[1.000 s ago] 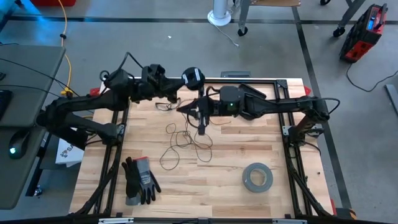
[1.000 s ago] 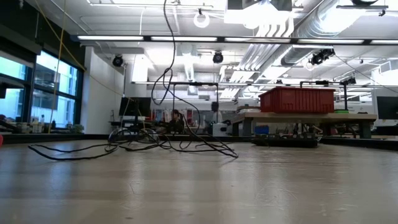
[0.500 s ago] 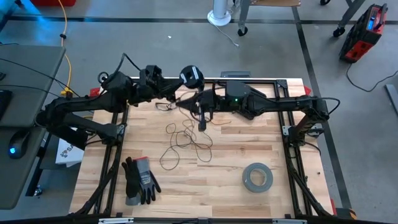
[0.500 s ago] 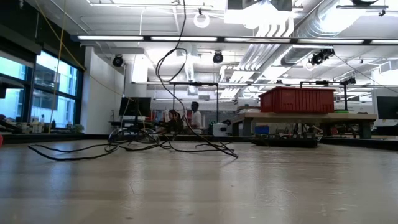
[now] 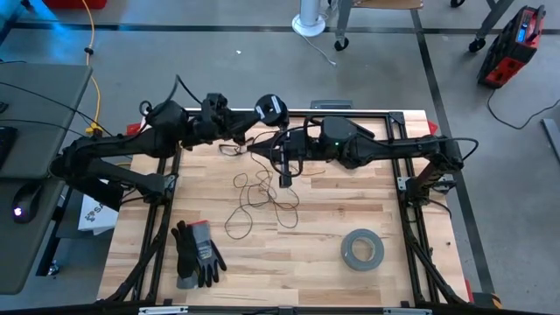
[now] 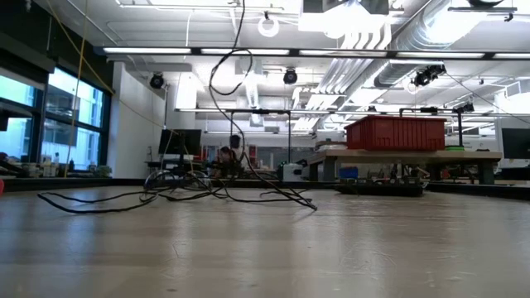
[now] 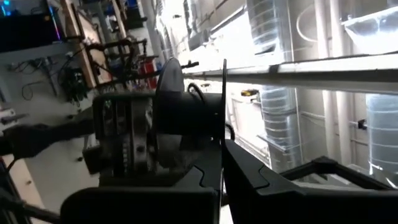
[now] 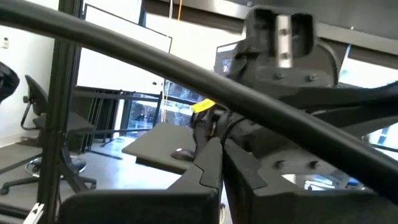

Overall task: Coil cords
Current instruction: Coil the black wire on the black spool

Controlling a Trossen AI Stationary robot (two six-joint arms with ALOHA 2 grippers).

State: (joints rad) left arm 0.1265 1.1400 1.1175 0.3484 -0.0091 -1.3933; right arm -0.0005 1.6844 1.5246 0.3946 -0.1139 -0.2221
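Note:
The thin dark cord [image 5: 262,194] lies in loose loops on the wooden table, left of the middle. In the low view its pile [image 6: 190,194] rests on the table, and one strand [image 6: 236,74] rises out of the top of the picture. My left gripper [image 5: 256,116] is above the table's far edge and holds the small round black spool [image 5: 269,108]. My right gripper [image 5: 260,150] is raised just near of the spool. It points toward the table's left and is shut on the cord. My left gripper pinches the spool's thin round flange [image 7: 224,93] at its rim, between its two fingers [image 7: 199,177]. The fingers come from the table's left. The spool is lifted clear of the table, its axis standing roughly upright. My right gripper is shut [image 8: 221,149], fingers level and pointing toward the table's left. The cord's strand runs up to it from the pile. The shut fingers hide the place of contact, so I cannot tell which part of the cord it has.
A grey tape roll [image 5: 361,249] lies near the table's right front. A pair of dark gloves [image 5: 197,252] lies at the left front. A yellow cable [image 5: 92,87] runs on the floor beyond the left side. Black frame rails [image 5: 411,188] border the table.
My right gripper has gone a little toward the table's far edge, closer to the spool. The hanging strand of cord has swung and its loop has risen. The pile on the table has stayed in place.

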